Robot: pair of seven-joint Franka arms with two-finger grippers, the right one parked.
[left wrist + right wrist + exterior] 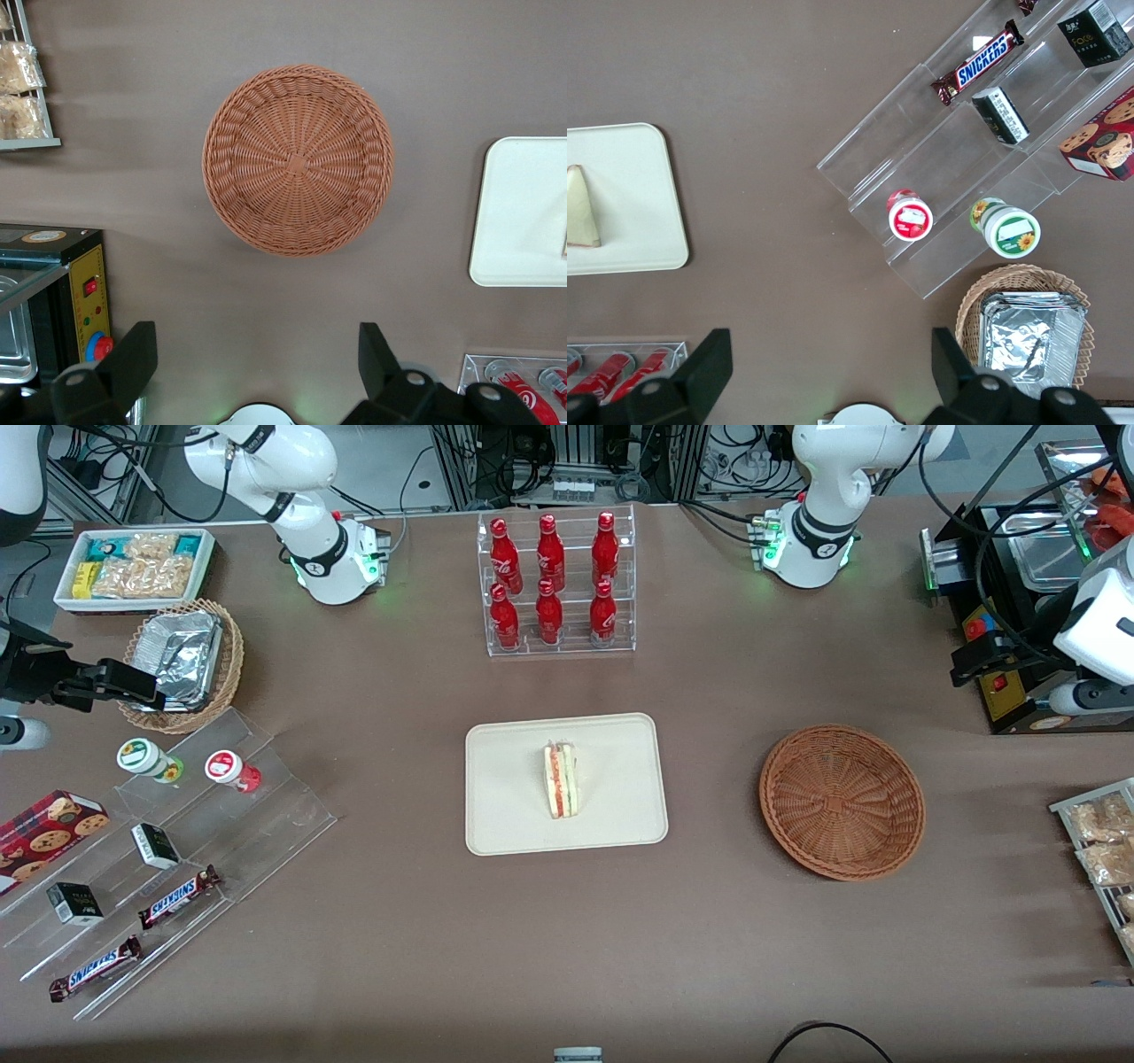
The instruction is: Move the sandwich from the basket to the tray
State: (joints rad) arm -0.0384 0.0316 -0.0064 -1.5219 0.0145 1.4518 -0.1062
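Front view shows the job essentially done. Nearest the camera among the task's things, the basket (842,802) sits on the brown bench (567,939) toward the working arm's end, and its woven bowl holds nothing. Level with it, near the middle of the bench, the tray (505,815) carries the sandwich (560,781), which stands on edge with its red-orange and green filling facing up, well inside the low rim. Farther from the camera stands the clear rack of red bottles (556,584).

From the wrist camera, the end effector (257,363) hangs high above the bench beside the basket, released, its two dark fingers (131,354) spread wide with nothing between them. Judging from this, transfer and release are complete; at most a retreat to rest remains.
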